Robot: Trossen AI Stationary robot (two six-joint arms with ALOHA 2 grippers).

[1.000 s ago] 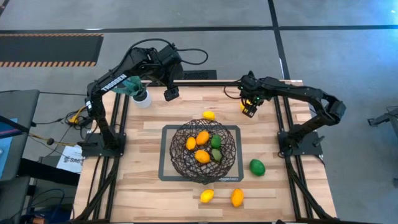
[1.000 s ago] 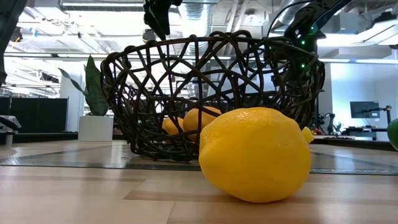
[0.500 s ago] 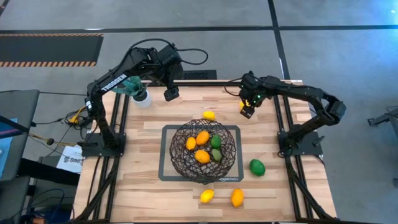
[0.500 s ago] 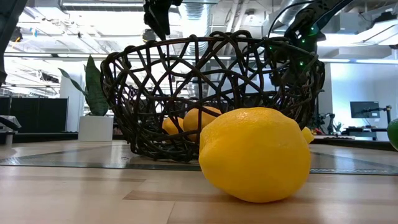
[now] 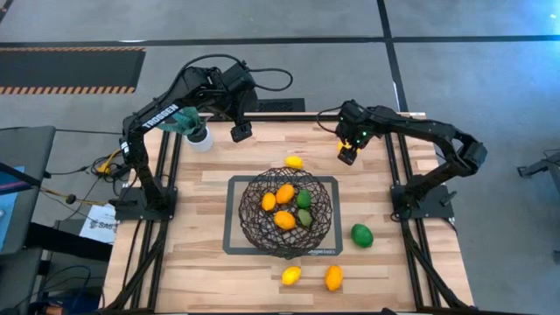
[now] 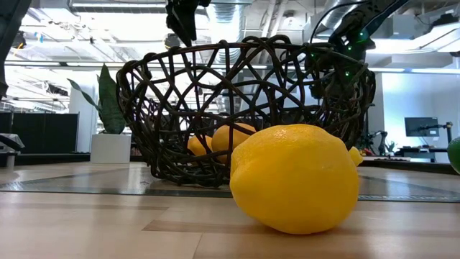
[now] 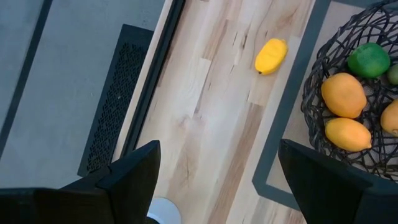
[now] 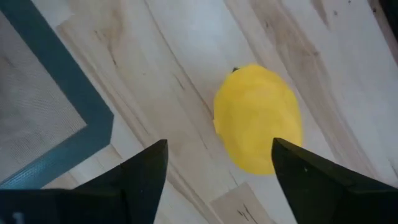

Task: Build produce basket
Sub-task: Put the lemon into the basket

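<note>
"TROSSEN" lettering on left arm (image 5: 162,116), no other legible text

The basket (image 5: 287,213) on its mat (image 5: 234,229) fills the middle of the table (image 5: 210,280). Bare wood lies open along the left edge and the front left corner. At the front edge two fruits (image 5: 291,275) sit close together, a lime (image 5: 361,234) beside the right edge, a lemon (image 5: 294,162) behind the basket.
</note>
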